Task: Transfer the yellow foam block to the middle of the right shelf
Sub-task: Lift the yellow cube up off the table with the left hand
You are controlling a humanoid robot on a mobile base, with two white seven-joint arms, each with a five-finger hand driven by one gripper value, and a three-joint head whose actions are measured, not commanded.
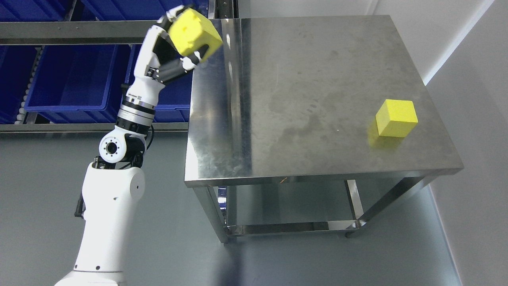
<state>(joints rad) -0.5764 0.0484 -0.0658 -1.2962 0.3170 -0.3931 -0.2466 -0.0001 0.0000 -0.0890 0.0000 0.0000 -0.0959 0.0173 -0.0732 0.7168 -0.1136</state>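
Note:
My left hand [183, 39] is raised at the top left and shut on a yellow foam block [194, 31], which it holds tilted in the air. The block hangs over the gap between the steel table's left edge and the shelf rack. A second yellow foam block [397, 118] rests on the steel table [301, 87] near its right edge, far from the hand. The white left arm [119, 174] rises from the lower left. No right arm shows.
A shelf rack with metal rails [79, 32] fills the upper left, holding blue plastic bins [75, 79] on several levels. A white wall [472, 119] runs close along the table's right side. Grey floor lies below and left of the table.

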